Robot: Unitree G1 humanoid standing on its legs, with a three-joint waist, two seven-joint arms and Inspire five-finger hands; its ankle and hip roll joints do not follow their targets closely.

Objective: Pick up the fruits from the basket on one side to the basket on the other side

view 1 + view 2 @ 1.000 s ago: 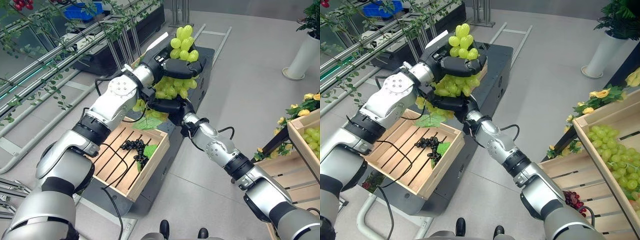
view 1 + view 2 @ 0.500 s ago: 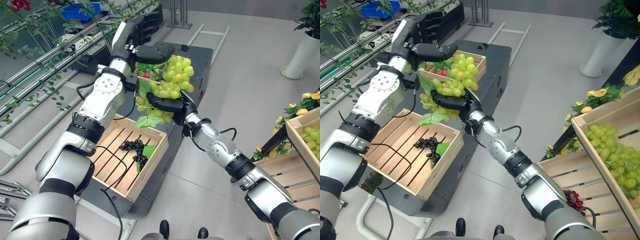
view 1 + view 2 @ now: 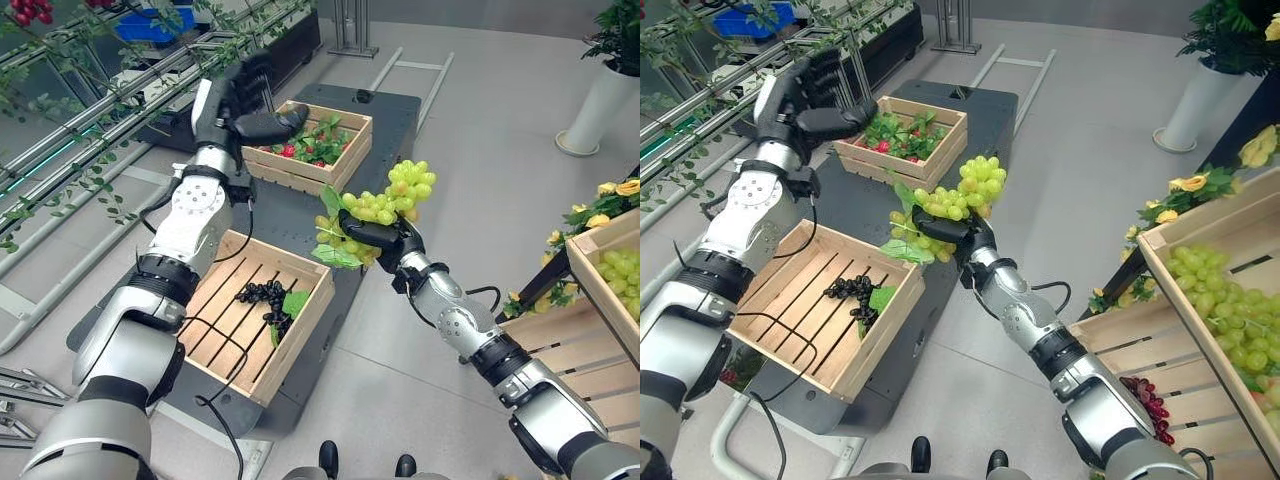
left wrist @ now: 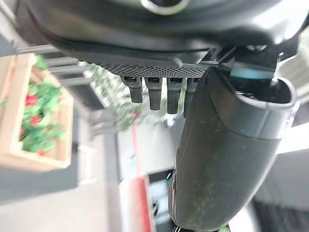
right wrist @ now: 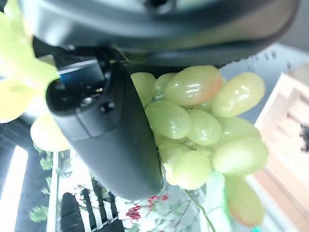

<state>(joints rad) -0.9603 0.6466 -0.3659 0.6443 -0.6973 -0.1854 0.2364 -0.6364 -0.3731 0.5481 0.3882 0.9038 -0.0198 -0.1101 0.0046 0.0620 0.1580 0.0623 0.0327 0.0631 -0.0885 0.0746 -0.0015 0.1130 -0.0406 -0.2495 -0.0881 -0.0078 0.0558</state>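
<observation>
Transfer step: right hand [image 3: 372, 236] clamped on the green grape bunch [image 3: 385, 205], held in the air beside the near crate [image 3: 300, 335].
Left hand [image 3: 240, 112] raised, fingers relaxed, empty. Next, judged: swing to the right-side crate [image 3: 1200, 300] and release.

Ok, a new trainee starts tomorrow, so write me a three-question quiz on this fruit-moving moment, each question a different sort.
1. True or false: the right hand is shut on the green grape bunch.
2. Which fruit lies in the near wooden crate? A. strawberries B. a dark grape bunch C. lemons
3. Fill the gap: the left hand is raised by the far crate and holds ____.

Key
1. True; its fingers and thumb curl round the bunch, held above the dark cart.
2. B; the dark grape bunch lies there with a green leaf.
3. Nothing; its fingers are straight.
</observation>
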